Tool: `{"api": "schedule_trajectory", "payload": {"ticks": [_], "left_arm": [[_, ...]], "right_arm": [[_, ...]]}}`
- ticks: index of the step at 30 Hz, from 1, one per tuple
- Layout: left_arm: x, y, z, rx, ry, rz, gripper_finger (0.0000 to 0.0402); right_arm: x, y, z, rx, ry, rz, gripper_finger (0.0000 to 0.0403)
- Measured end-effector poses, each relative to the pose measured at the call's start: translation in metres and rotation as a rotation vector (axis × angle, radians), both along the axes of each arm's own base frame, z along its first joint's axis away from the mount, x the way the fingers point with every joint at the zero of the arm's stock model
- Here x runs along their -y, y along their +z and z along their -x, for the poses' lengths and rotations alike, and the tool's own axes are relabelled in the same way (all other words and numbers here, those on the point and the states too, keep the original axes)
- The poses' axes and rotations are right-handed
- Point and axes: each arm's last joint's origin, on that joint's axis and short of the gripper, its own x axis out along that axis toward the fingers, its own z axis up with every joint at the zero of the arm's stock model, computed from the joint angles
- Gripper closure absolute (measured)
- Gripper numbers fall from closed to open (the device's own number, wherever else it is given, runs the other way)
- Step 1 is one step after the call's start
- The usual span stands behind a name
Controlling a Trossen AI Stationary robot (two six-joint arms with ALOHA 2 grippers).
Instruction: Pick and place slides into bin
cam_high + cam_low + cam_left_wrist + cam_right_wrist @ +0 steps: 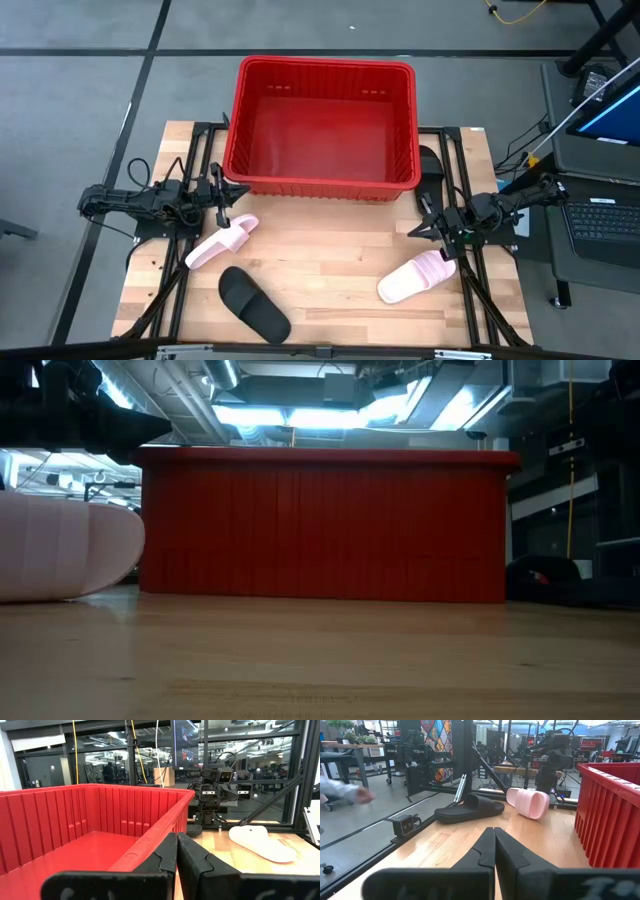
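The high view looks straight down from above on the whole wooden table point(340, 290), with the red bin point(322, 125) at its far edge, while the low view sits at table-top height, facing level across the wood at the bin's point(325, 525) long near wall, close enough that the wall fills the middle. The left wrist view looks forward past the left gripper point(177, 850) over the bin's rim toward the right arm, and the right wrist view looks past the right gripper point(494, 845) across the table toward the left arm. Both wrist views share the bin and the tabletop before it.
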Motion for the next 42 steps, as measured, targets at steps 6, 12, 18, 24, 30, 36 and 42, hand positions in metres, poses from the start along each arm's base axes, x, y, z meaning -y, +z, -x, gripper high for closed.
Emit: {"api": "schedule_trajectory", "payload": {"ticks": [6, 12, 18, 24, 30, 36, 42], "left_arm": [[0.0, 0.0, 0.0, 0.0, 0.0, 0.0, 0.0398], [0.0, 0.0, 0.0, 0.0, 0.0, 0.0, 0.0394], [0.0, 0.0, 0.0, 0.0, 0.0, 0.0, 0.0395], [0.0, 0.0, 0.0, 0.0, 0.0, 0.001, 0.0393], [0.0, 0.002, 0.0, 0.017, -0.002, 0.011, 0.0397], [0.002, 0.014, 0.003, 0.043, -0.062, -0.032, 0.0398], [0.006, 0.024, 0.006, 0.038, -0.2, -0.052, 0.0398]], "right_arm": [[0.0, 0.0, 0.0, 0.021, -0.001, 0.061, 0.0397], [0.0, 0.0, 0.0, 0.032, -0.004, 0.093, 0.0397], [0.0, 0.0, 0.0, 0.051, -0.009, 0.15, 0.0397], [0.0, 0.0, 0.0, 0.043, -0.006, 0.124, 0.0397], [0.001, 0.006, 0.0, 0.109, -0.037, 0.122, 0.0397], [0.002, 0.012, 0.001, 0.153, -0.041, 0.055, 0.0397], [0.002, 0.012, 0.0, 0.152, -0.053, 0.054, 0.0397]]}}
